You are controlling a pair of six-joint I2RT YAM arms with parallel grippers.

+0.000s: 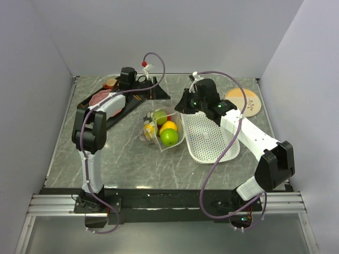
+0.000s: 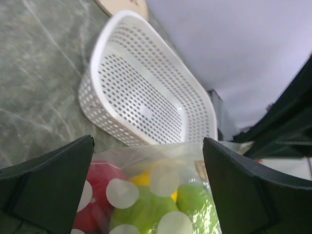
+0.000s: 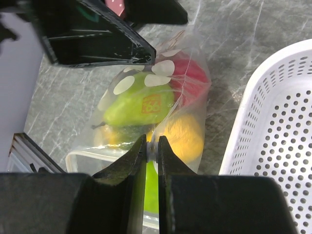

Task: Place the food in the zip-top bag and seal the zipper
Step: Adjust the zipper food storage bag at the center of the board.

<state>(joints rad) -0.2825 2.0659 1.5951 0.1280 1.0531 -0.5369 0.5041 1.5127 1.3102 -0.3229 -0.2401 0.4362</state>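
Currently my right claw is pinched shut on the edge of the zip-top bag to steady it. The food sits inside, beyond its tips. My left claw gapes wide over the bag, free to help seal.

light: bright, even | shadows: soft | blur: foreground (wrist views)

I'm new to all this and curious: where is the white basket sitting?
In the top view, the white perforated basket sits on the table right of centre, just right of the fruit-filled dotted zip-top bag.
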